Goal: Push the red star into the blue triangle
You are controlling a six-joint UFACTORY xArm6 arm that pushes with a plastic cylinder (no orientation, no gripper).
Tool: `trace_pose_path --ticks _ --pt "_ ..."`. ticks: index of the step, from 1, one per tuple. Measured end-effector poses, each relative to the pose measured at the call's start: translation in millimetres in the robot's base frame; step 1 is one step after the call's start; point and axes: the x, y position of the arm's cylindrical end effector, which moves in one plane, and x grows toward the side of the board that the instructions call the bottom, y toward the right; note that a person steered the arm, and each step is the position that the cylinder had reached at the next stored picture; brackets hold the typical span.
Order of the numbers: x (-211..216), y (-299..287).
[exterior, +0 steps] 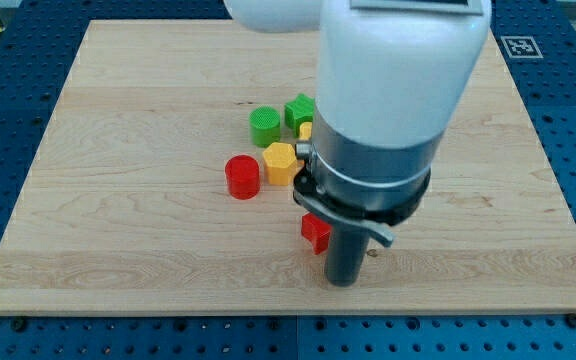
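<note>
A light wooden board is seen lying on a blue perforated table, and a small black-and-white marker is placed on the table near the view's top right. Near the middle of the board, a red cylinder block is found just beside a yellow hexagonal block. Above them a green cylinder block and a green star-like block are set close together, the latter partly hidden.
</note>
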Motion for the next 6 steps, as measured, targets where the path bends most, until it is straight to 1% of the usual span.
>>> trace_pose_path --ticks 1,2,3,4,5,6 --pt "-25.8 -0.6" --pt "-27.4 -0.6" --pt "-12.9 -0.9" --pt "-4.5 -24.4" --pt "-14.5 -32.8" --pt "-33.2 -25.5"
